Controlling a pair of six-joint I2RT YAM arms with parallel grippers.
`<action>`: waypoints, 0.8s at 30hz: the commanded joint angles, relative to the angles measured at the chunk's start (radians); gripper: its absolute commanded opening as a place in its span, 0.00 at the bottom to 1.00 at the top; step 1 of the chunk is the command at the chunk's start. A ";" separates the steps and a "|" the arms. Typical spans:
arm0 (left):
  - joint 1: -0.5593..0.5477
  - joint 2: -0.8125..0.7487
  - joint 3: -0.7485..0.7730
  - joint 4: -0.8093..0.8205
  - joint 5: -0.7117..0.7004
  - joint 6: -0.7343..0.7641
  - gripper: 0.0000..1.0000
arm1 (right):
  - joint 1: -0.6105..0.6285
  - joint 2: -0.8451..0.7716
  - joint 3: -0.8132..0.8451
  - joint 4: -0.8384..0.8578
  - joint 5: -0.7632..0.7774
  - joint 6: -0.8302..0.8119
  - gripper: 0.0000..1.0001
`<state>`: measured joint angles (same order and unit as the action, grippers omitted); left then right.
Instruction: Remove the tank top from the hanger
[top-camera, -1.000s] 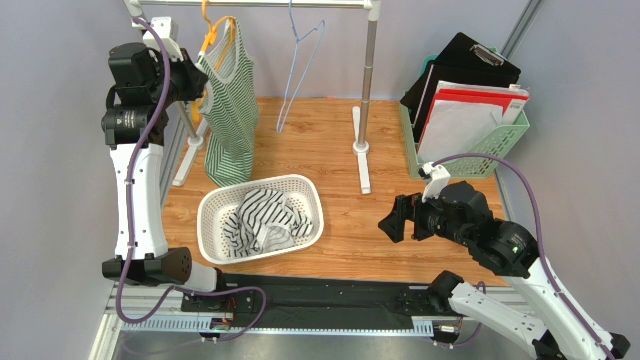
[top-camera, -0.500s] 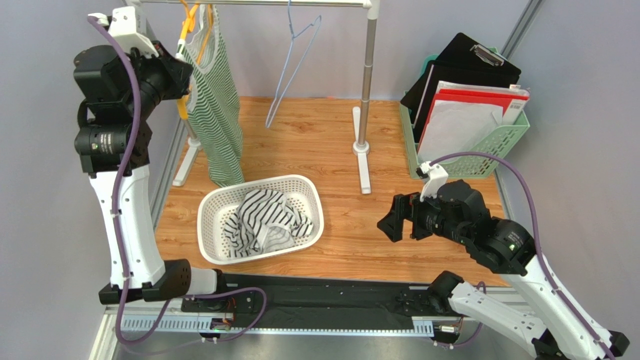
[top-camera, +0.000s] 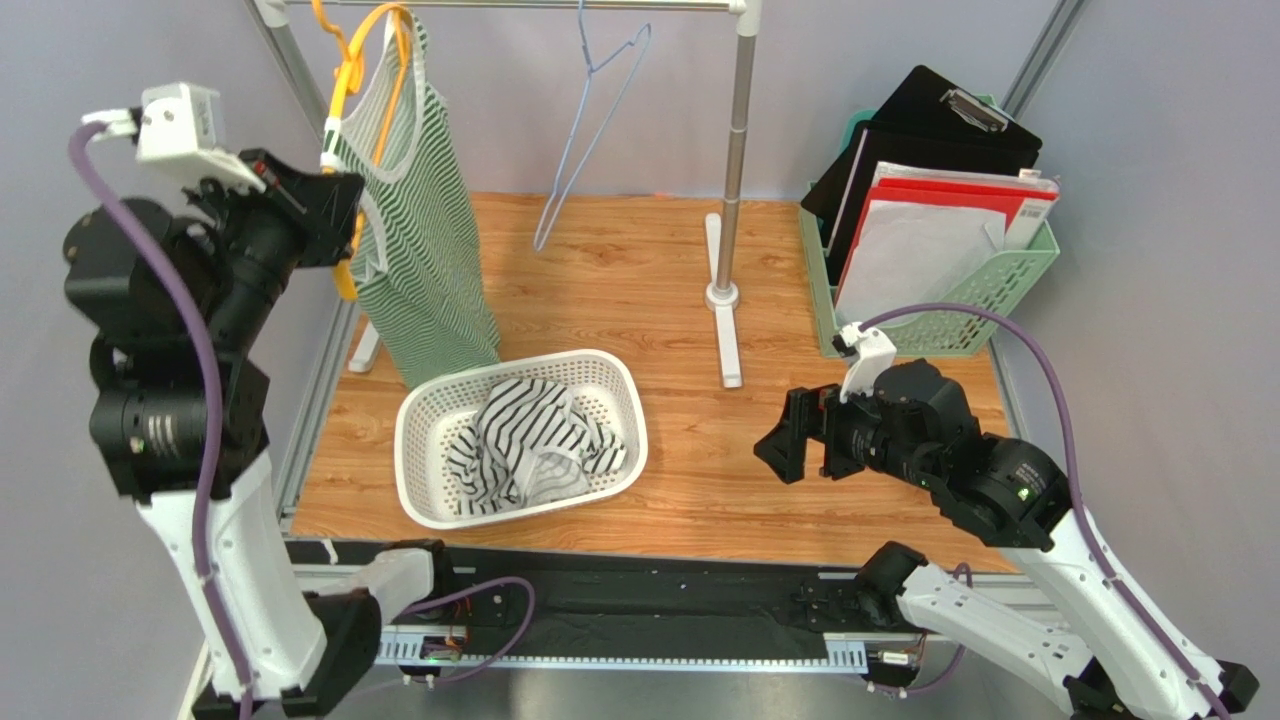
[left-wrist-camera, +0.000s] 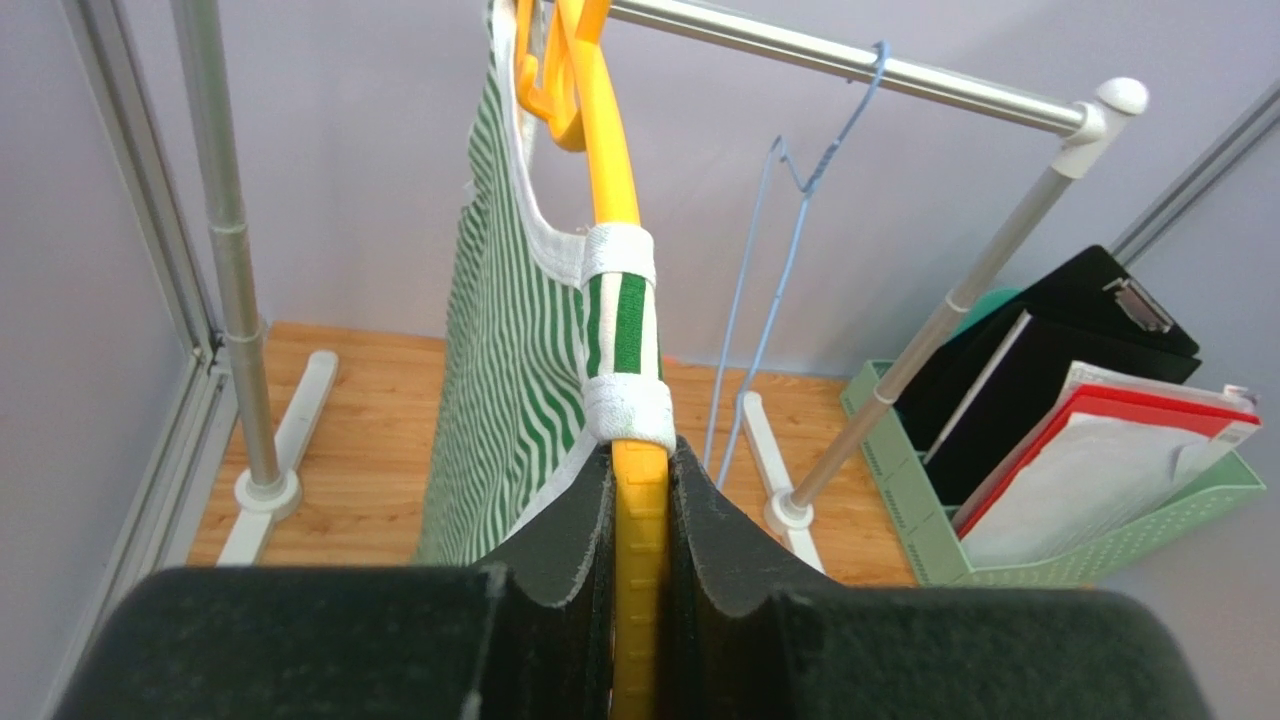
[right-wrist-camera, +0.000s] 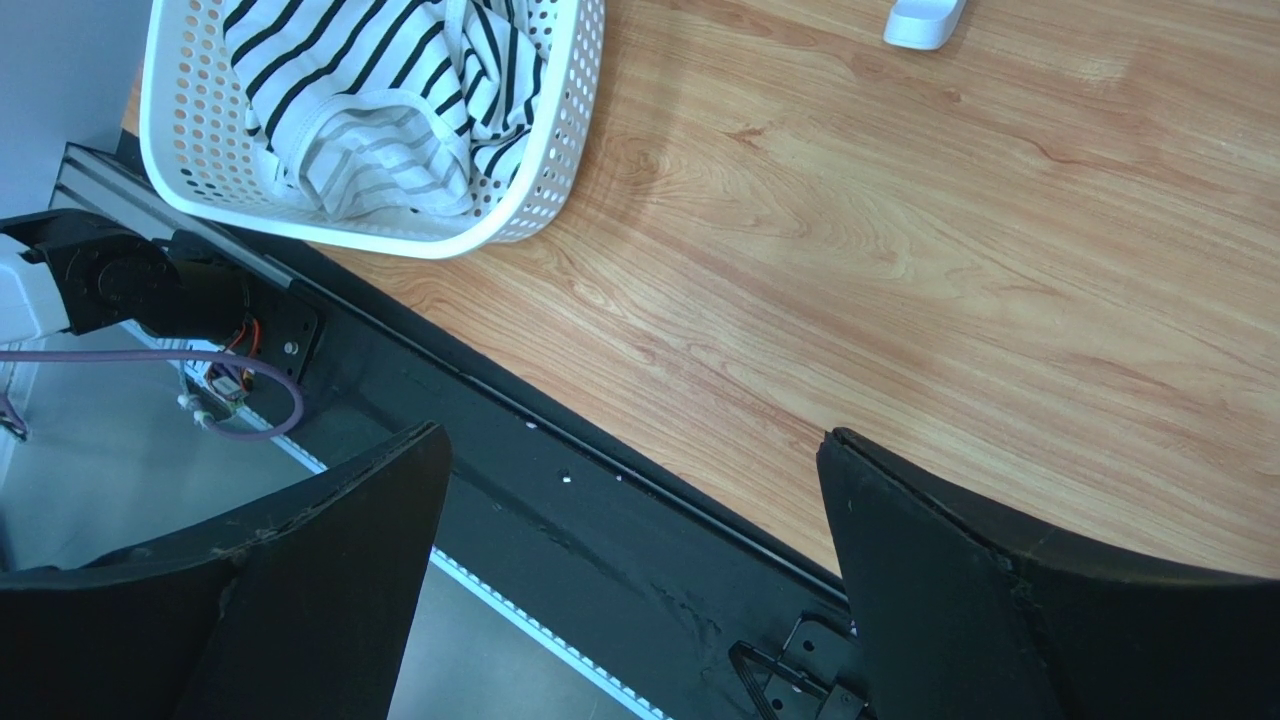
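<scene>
1. Tank top (top-camera: 428, 240): green-and-white striped. It hung from the hanger (left-wrist-camera: 613, 165), whose hook sat at the left end of the rail (top-camera: 571, 6). Its hem trailed just behind the basket (top-camera: 409, 450). Not yet off.
2. Strap (left-wrist-camera: 619, 353): white-bound, and lay over the hanger arm, directly above the left fingertips.
3. Handling, judged: light, soft and limp, with a stretchy knit. It should slide on the smooth plastic, though a strap may catch on the hanger's end. It looked neither fragile nor heavy.
4. Hold, judged: pinch the strap or the neckline edge close to the hanger and draw it off the arm's end. The loose body below offers a second hold.
5. Left gripper (left-wrist-camera: 642, 465): raised at the rack's left side, closed narrow on the lower hanger arm. The pads pressed yellow plastic, not cloth.
6. Right gripper (right-wrist-camera: 634, 443): fully spread and holding nothing. It hovered low over the table (top-camera: 721, 450) near its front edge, well apart from the rack.
7. Surface: wood-grain board, smooth and level, with a black strip along the near edge.
8. Room: grey walls. The rack's posts stood on white feet. A bare blue hanger (top-camera: 585, 38) hung mid-rail. The basket held striped clothes (top-camera: 526, 435). A green file tray (top-camera: 962, 323) of folders stood at the far right.
</scene>
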<state>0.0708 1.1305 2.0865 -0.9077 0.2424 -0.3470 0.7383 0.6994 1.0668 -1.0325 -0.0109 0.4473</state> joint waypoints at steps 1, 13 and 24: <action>0.004 -0.175 -0.060 0.142 -0.037 -0.041 0.00 | 0.001 -0.001 0.009 0.042 -0.015 0.002 1.00; 0.006 -0.393 -0.105 0.050 0.017 -0.093 0.00 | 0.001 0.014 0.004 0.055 -0.023 0.004 1.00; 0.004 -0.429 -0.115 0.185 0.425 -0.233 0.00 | 0.001 0.025 0.010 0.066 -0.044 -0.009 1.00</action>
<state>0.0719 0.7128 1.9739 -0.8780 0.4725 -0.5018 0.7383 0.7242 1.0660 -1.0168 -0.0254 0.4473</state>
